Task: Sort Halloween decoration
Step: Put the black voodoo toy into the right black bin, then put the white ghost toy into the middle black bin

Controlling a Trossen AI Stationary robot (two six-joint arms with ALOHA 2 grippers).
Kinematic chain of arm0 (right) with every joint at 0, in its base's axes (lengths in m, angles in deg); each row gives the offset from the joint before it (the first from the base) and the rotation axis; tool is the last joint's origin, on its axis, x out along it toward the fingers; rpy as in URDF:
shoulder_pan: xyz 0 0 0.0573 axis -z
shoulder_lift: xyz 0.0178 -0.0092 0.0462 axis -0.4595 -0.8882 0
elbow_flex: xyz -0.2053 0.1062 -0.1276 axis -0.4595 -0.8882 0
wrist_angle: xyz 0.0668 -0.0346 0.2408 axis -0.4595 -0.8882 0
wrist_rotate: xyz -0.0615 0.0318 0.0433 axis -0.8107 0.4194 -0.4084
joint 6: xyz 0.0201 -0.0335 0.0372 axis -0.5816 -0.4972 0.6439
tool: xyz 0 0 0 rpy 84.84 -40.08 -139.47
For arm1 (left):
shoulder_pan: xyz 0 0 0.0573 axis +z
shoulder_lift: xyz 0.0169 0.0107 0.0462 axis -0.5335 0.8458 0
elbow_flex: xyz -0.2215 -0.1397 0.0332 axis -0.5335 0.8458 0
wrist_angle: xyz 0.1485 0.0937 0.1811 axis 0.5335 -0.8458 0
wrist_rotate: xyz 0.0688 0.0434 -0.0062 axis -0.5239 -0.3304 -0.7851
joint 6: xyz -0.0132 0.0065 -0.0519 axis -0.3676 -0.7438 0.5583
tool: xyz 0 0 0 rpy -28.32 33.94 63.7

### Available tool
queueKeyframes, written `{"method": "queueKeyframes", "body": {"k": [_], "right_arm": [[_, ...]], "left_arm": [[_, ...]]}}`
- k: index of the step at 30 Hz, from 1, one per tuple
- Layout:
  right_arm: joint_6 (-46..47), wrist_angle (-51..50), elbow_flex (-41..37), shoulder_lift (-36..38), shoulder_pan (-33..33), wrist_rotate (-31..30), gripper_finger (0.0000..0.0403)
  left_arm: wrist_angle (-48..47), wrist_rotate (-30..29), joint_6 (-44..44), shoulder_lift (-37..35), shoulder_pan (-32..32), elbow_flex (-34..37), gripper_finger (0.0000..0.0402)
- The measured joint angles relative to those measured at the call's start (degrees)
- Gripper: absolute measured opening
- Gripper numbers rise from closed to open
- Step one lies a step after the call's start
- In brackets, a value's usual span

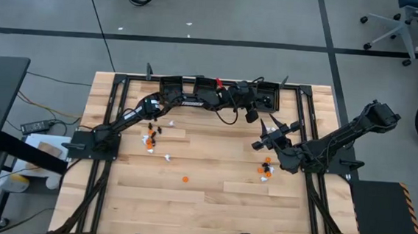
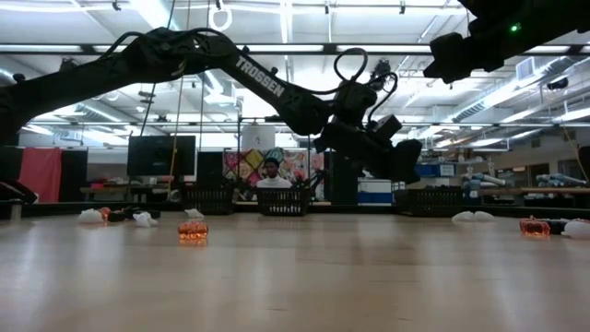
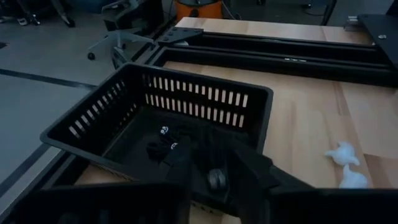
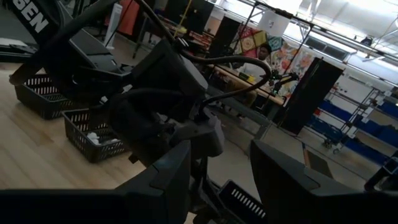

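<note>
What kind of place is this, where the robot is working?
Probably a robotics lab or workshop in a large open hall. A wooden table stands on a grey floor, office chairs sit nearby, and the low view shows ceiling strip lights and workbenches behind.

Showing two matte black arms, left arm [image 1: 132,113] and right arm [image 1: 340,137], built of chunky angular links. Displaying white "TROSSEN" lettering along one link in the low view. Trailing looped black cables near the wrist joints. Glowing a small green light on one housing. Carrying broad, flat, dark jaws, a small dark decoration between the left pair.
</note>
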Motion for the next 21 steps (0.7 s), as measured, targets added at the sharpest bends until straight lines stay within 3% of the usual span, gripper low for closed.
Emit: {"method": "queueKeyframes", "body": {"k": [8,16,21], "right_arm": [[-0.1,0.0,0.0,0.0,0.0,0.0,0.0171],[-5.8,4.9,0.0,0.0,-2.0,0.0,0.0171],[-11.8,10.5,0.0,0.1,-4.1,0.0,0.0171]], "left_arm": [[-0.6,0.0,0.0,-0.4,0.0,0.1,0.0149],[-10.3,0.6,-5.9,-6.5,0.2,0.1,0.0151],[-13.0,0.7,-9.4,-9.1,0.0,0.1,0.0133]]}}
